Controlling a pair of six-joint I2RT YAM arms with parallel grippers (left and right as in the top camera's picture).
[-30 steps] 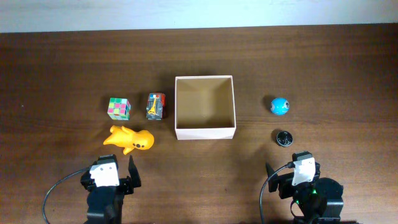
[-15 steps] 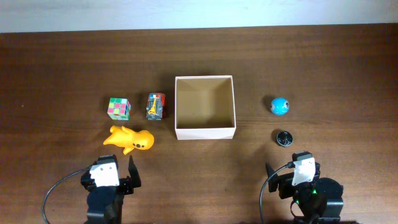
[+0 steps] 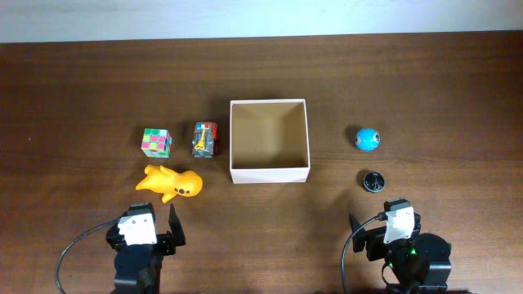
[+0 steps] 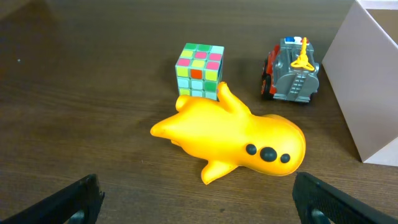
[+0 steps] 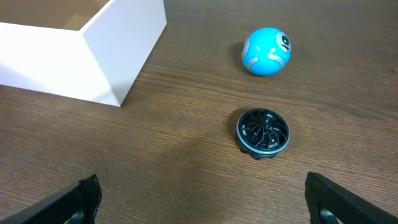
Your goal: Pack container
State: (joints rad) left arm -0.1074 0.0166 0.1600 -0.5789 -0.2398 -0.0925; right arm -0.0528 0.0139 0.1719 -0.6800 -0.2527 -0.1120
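**First pick: nearest toy, one arm at a time**

The container (image 3: 270,174) stands in the middle of the desk (image 3: 82,90), open top upward, and we see nothing inside it. The left gripper (image 4: 199,204) and the right gripper (image 5: 208,204) both wait at the near edge, fingers spread wide and holding nothing. We judge that packing has not begun and that the step in hand is the first pick.

On the left we would take the yellow toy (image 4: 230,140), which lies closest to that gripper. One end of it is near the colour cube (image 4: 199,70). We would therefore close across the plump body toward the dark-eyed end, one finger on either side of its narrower width. Then we would lift straight up so the cube is not nudged. The toy truck (image 4: 292,68) stands between the cube and the container's left wall and can wait.

On the right, the black disc (image 5: 263,130) is nearer than the blue ball (image 5: 266,51). The disc is low and flat, so the fingers must come down almost to the wood before closing. The ball will probably roll if touched on one side only, so we would centre over it first.

Each toy should clear the rim of the wall and be released low inside. We would keep one arm back while the other drops its load.
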